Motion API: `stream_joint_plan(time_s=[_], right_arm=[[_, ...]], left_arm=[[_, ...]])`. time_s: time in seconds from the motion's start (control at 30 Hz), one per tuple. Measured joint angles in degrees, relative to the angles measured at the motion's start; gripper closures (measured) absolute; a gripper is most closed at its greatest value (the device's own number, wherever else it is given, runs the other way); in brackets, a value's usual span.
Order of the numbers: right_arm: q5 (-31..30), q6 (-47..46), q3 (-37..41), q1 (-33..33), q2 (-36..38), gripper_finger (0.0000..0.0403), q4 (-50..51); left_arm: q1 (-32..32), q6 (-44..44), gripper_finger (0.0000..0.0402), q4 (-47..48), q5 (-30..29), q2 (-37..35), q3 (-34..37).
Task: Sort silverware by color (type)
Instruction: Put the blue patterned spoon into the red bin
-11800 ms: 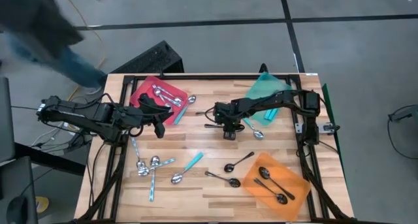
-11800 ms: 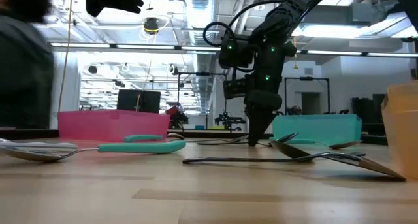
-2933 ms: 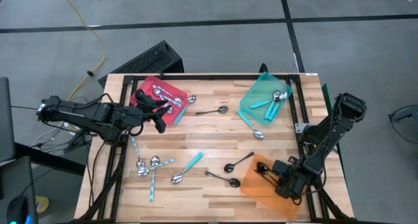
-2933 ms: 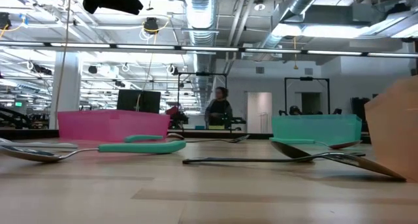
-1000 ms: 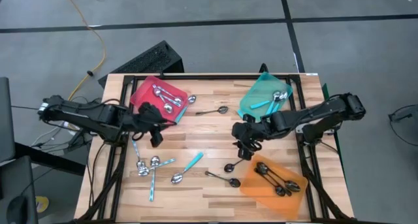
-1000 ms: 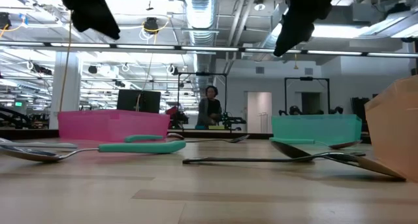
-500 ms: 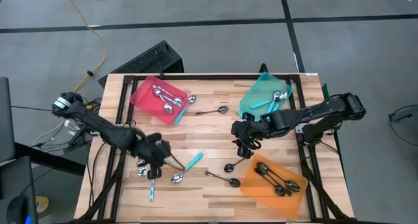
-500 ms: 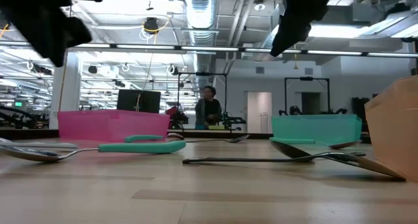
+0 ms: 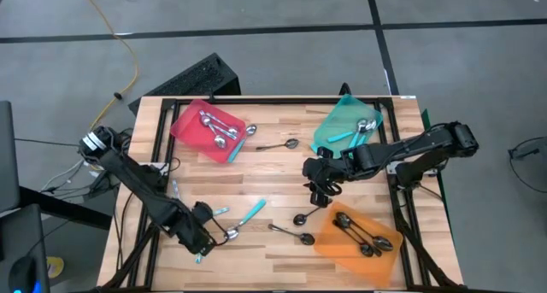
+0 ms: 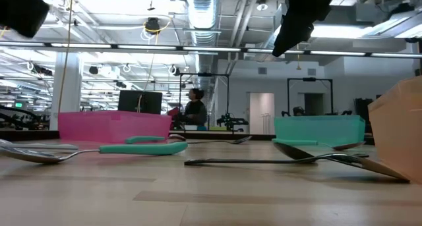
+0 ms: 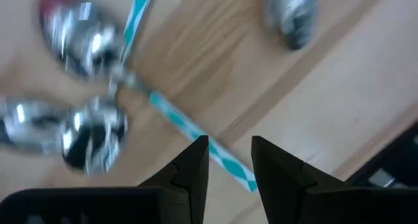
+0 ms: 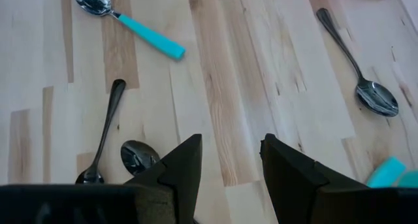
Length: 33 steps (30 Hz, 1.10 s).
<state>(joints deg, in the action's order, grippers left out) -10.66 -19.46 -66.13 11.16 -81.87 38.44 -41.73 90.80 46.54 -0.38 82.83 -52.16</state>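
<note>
Although each tray already held several spoons, the sorting looked only about half done. The red tray (image 9: 190,126) at upper left held silver ones, the teal tray (image 9: 338,120) at upper right teal-handled ones, the orange tray (image 9: 352,250) at lower right black ones. A cluster of silver and teal-handled spoons (image 9: 229,233) remained at the desk's (image 9: 273,169) lower left, under the left end effector (image 9: 203,237), its fingers slightly spread and empty. Two black spoons (image 9: 301,218) lay at centre, below the right end effector (image 9: 318,196), also parted, holding nothing.
</note>
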Motion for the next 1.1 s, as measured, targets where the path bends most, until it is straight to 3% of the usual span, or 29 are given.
stream_joint_plan(time_s=[0.13, 0.33, 0.8, 1.1], right_arm=[[0.00, -0.13, 0.00, 0.07, 0.00, 0.0223, -0.22], [0.03, -0.11, 0.00, 0.07, 0.00, 0.0223, -0.27], [0.31, 0.02, 0.00, 0.09, 0.00, 0.0223, -0.12], [0.31, 0.00, 0.02, 0.09, 0.00, 0.0223, 0.09]], left_arm=[[-0.16, 9.90, 0.0301, -0.41, 4.98, 2.69, 0.00], [-0.14, 16.65, 0.0301, -1.52, 5.21, 6.74, 0.00], [-0.05, 17.49, 0.0264, -2.00, 4.03, 11.67, 0.00], [0.06, 16.81, 0.0262, -3.90, 8.09, 15.38, -0.26]])
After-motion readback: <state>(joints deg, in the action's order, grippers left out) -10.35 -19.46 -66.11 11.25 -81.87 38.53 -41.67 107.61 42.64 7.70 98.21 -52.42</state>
